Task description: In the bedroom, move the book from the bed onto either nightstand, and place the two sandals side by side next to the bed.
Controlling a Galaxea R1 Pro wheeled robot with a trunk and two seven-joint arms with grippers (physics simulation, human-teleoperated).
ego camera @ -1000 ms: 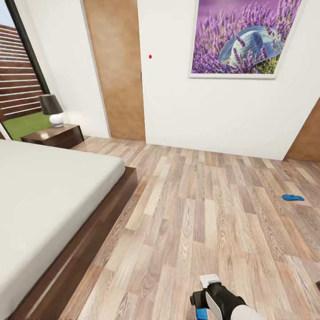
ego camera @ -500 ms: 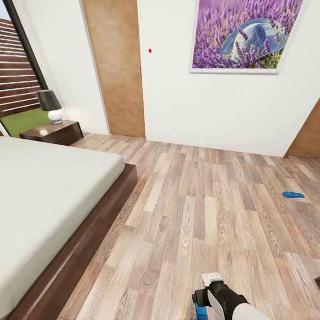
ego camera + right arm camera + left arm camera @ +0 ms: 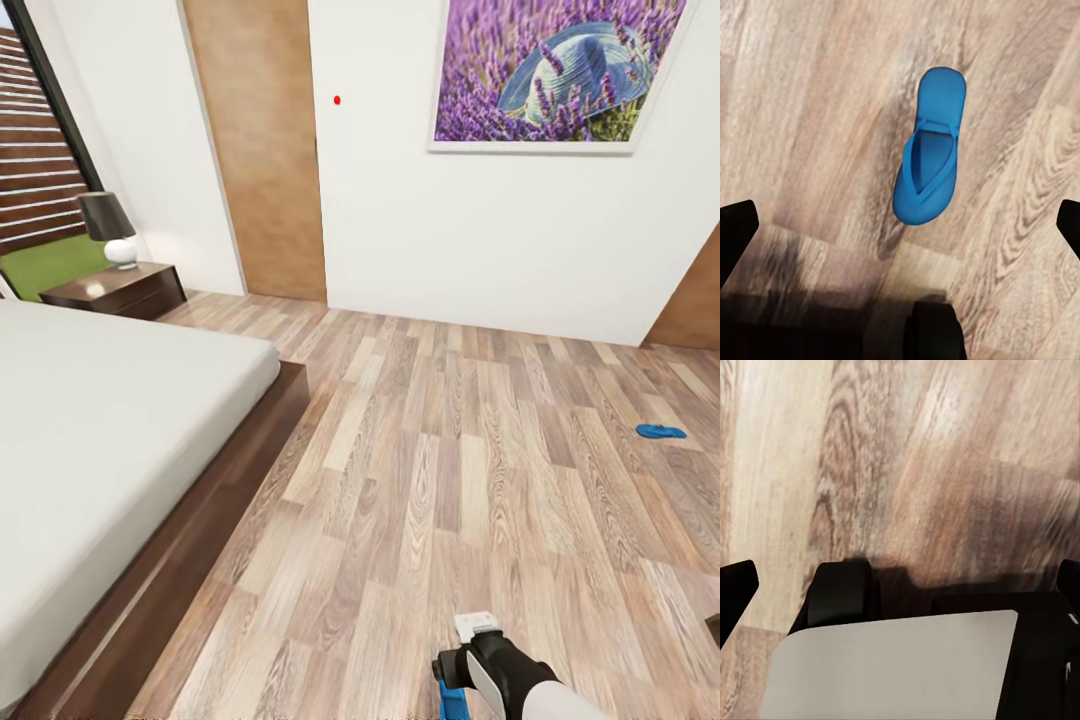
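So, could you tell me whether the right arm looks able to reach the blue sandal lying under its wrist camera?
Probably yes: the blue sandal lies flat on bare wooden floor between the open right gripper's fingertips, with nothing over it.

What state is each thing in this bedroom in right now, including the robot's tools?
Large off-white bed: bare on the part in view.
Dark reddish-brown wooden nightstand: drawer shut, lamp on top.
Black-shaded lamp: upright.
Blue flip-flop sandal: flat on the floor, far from the bed.
Second blue sandal: sole down on the floor, beneath the right tool, ungripped.
Right tool: open.
Left tool: open, empty.
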